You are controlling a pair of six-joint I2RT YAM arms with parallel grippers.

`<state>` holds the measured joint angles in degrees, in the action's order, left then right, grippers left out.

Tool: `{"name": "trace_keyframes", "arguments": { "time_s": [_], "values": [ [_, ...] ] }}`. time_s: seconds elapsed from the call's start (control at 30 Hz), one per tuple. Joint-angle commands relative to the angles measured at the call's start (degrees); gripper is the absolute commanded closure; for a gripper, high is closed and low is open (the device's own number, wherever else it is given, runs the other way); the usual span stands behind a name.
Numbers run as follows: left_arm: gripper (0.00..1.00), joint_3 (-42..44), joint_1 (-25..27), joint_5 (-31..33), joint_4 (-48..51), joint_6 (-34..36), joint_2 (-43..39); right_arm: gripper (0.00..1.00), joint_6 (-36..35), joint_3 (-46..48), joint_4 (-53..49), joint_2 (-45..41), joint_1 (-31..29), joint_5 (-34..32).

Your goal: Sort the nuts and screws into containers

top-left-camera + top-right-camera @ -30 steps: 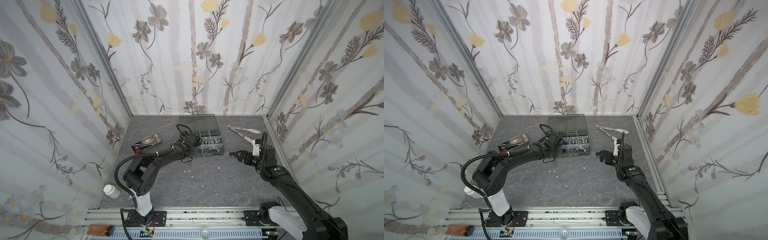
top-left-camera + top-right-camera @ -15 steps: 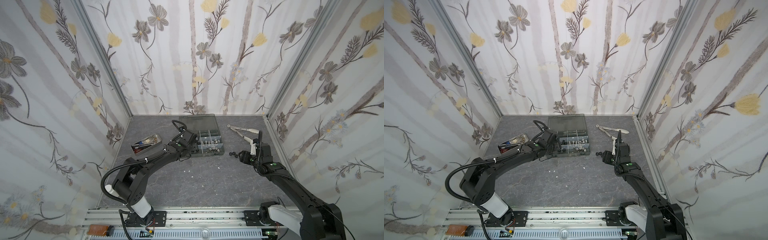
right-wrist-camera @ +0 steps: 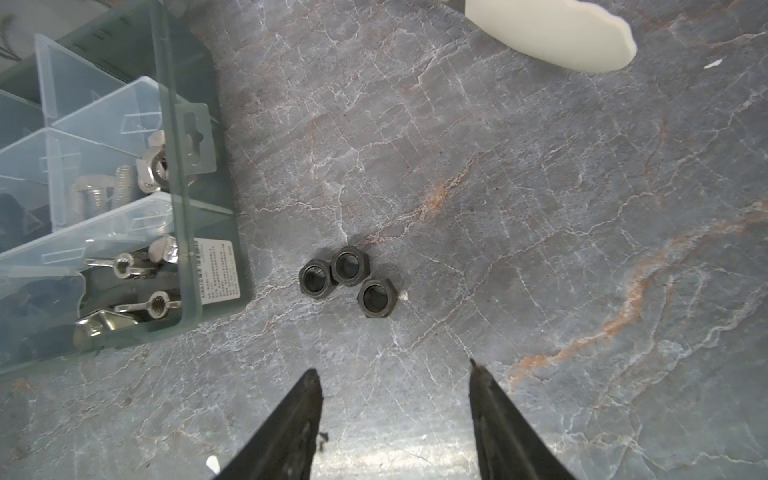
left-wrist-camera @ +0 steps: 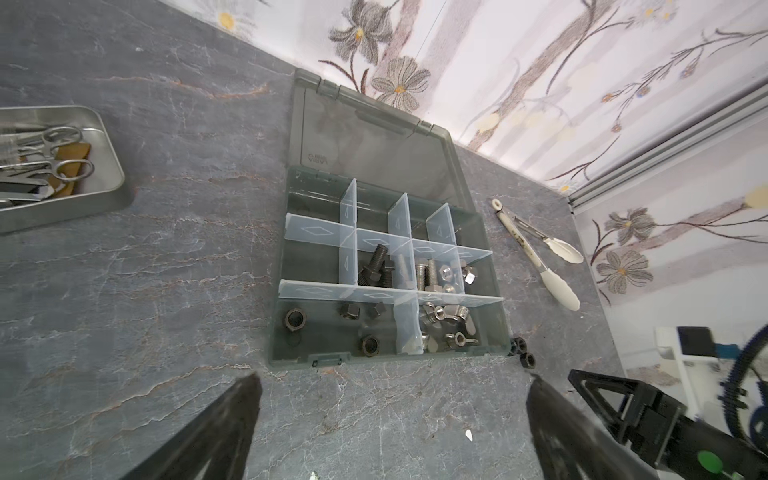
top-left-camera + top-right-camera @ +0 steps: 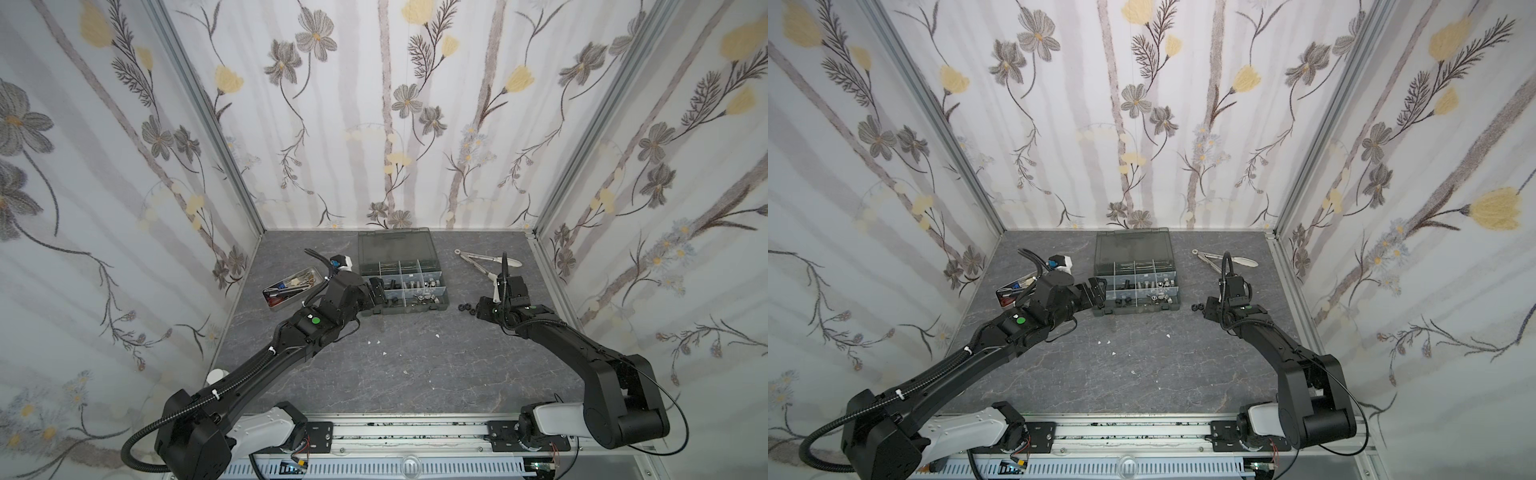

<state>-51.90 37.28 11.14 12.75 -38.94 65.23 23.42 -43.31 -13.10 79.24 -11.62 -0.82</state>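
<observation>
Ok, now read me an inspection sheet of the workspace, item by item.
Surface: grey marbled tabletop, a few white specks.
Job's things: organizer box open; black screws, wing nuts and others in its compartments; three loose black nuts on the tabletop beside it.
Clutter: metal tray of tools; white-tipped tongs.
Grippers: left gripper open, empty, facing the box; right gripper open, empty, near the loose nuts.
Cables: corrugated hose along the left arm; cable loop at the right wrist.
Surroundings: floral wallpaper walls; metal rail in front.
</observation>
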Motion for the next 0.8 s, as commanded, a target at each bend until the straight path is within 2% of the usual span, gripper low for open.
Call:
{"name": "trace_keyframes", "arguments": {
  "time_s": [0.0, 0.3, 0.5, 0.63, 0.77],
  "values": [
    [0.0, -0.44, -0.06, 0.5, 3.71, 1.71, -1.93, 0.39, -0.66, -2.63, 0.01, 2.77, -0.83, -1.48],
    [0.0, -0.84, -0.36, 1.82, 8.63, 4.13, -7.07, 0.38, -0.74, -5.97, 0.16, 9.7, -2.07, -3.31],
    [0.0, -0.65, -0.71, 2.6, 9.57, 4.83, -7.93, 0.43, -1.08, -7.6, 0.53, 14.35, -2.61, -3.31],
    [0.0, -0.66, -0.89, 2.84, 9.74, 5.19, -7.93, 0.53, -1.27, -8.7, 0.63, 16.79, -2.71, -3.93],
    [0.0, -0.66, -1.05, 2.87, 9.75, 5.34, -7.58, 0.54, -1.36, -9.25, 0.58, 18.47, -2.67, -4.77]
  ]
}}
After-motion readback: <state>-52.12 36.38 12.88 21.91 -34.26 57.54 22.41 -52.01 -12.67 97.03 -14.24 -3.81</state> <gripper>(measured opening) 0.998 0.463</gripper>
